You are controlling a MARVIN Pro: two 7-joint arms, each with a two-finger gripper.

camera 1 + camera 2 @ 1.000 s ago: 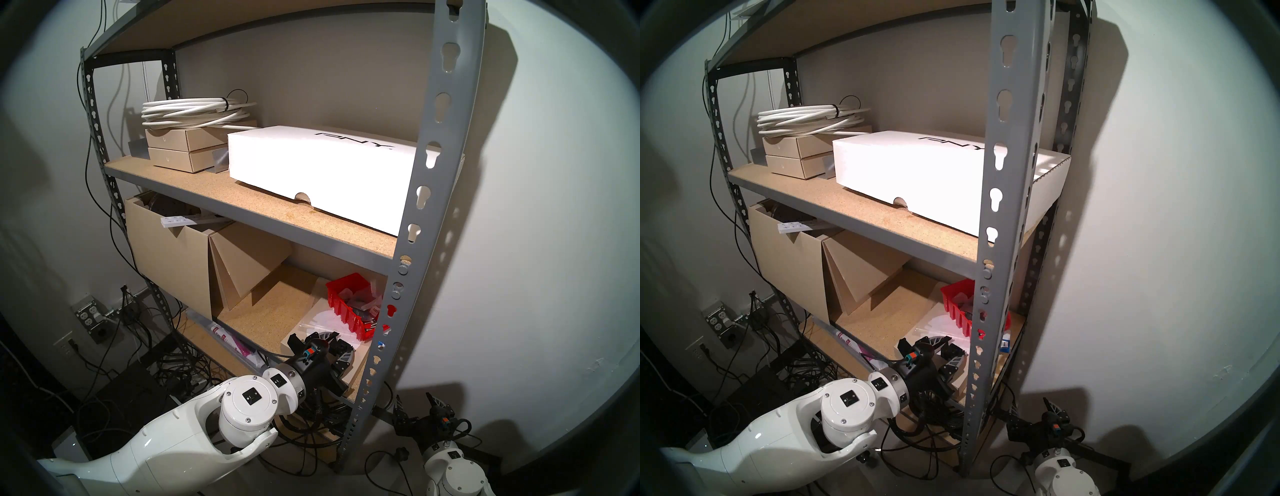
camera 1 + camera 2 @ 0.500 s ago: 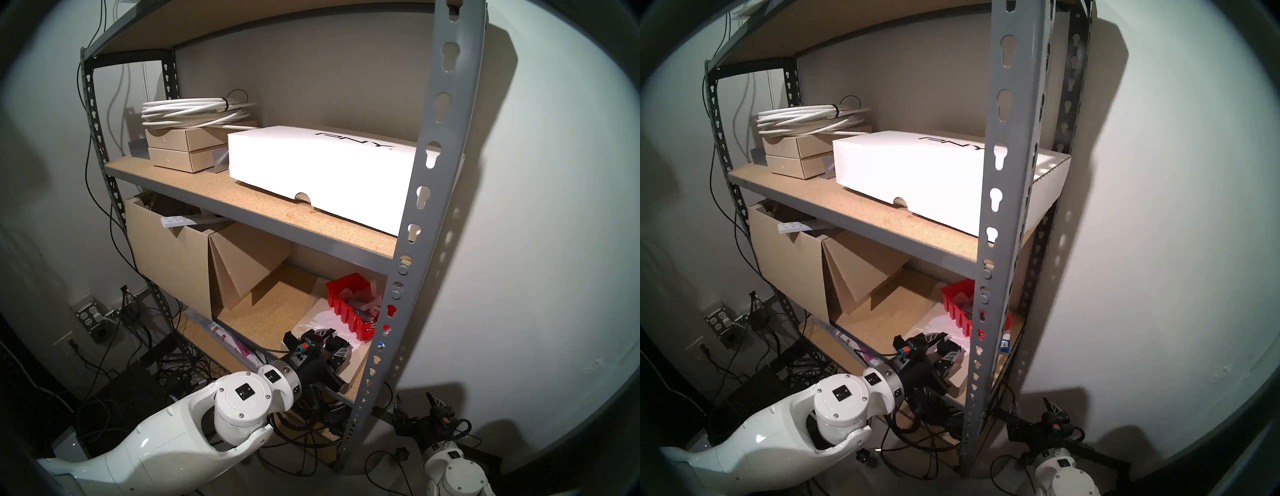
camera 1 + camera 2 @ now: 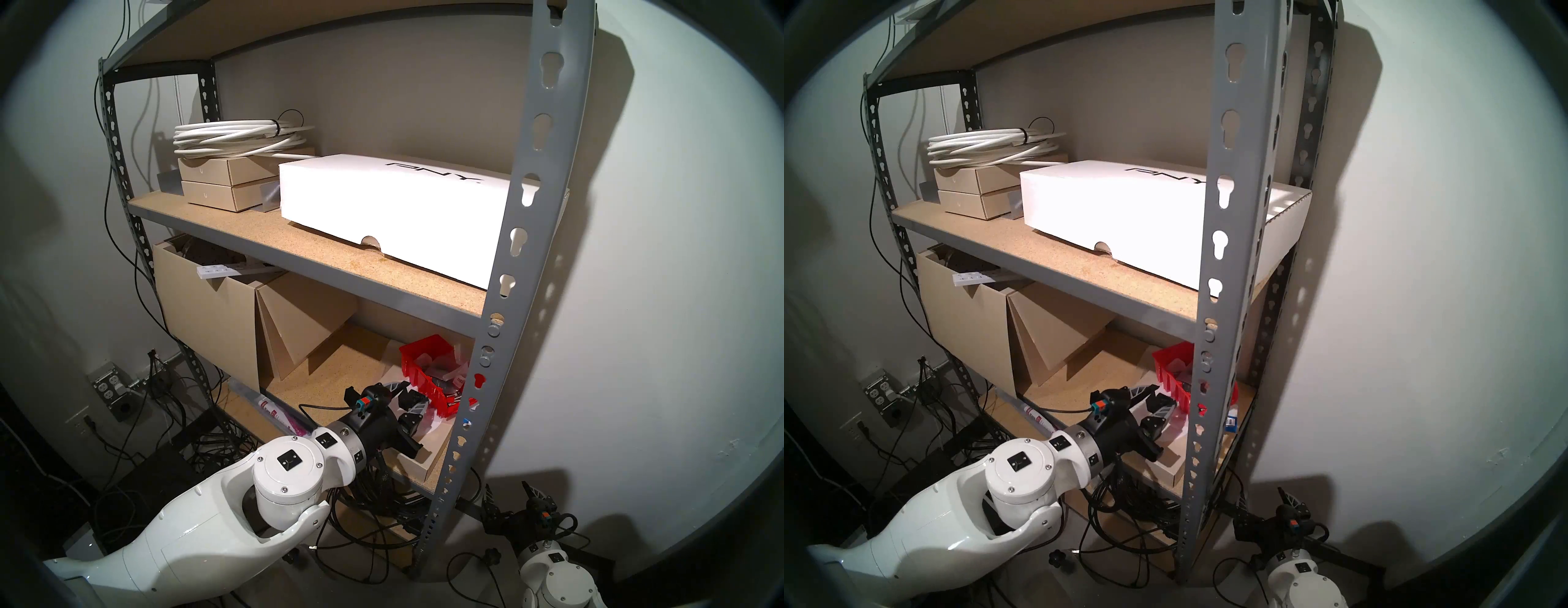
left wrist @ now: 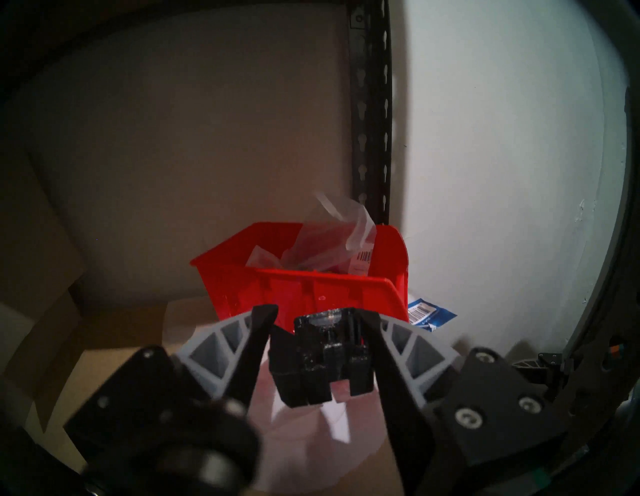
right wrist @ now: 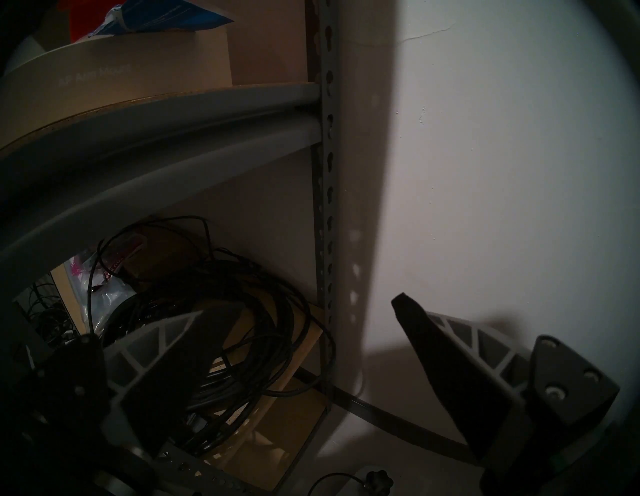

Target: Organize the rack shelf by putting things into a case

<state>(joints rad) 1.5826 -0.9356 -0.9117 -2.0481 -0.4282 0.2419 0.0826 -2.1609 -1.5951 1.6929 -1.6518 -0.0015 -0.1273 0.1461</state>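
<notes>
The rack shelf (image 3: 522, 212) is grey metal with tan boards. On its lower board, at the right, stands the red case (image 3: 424, 369) (image 4: 304, 287). A clear bag with a white barcode label (image 4: 332, 239) pokes out of the case. My left gripper (image 4: 317, 313) (image 3: 407, 401) hovers just in front of the case's near wall, shut on a small black ridged block (image 4: 322, 360). My right gripper (image 3: 507, 492) (image 5: 318, 304) stays low outside the rack beside the front upright, open and empty.
A flat pale box (image 3: 428, 458) with a clear plastic sheet lies under the left gripper. A blue packet (image 4: 429, 315) sits right of the case. Tan cardboard boxes (image 3: 212, 322) fill the shelf's left. A white PNY box (image 3: 390, 208) rests above. Black cables (image 5: 225, 311) coil on the bottom board.
My left gripper has lifted almost straight up, still holding the black block. The right arm has not moved.
</notes>
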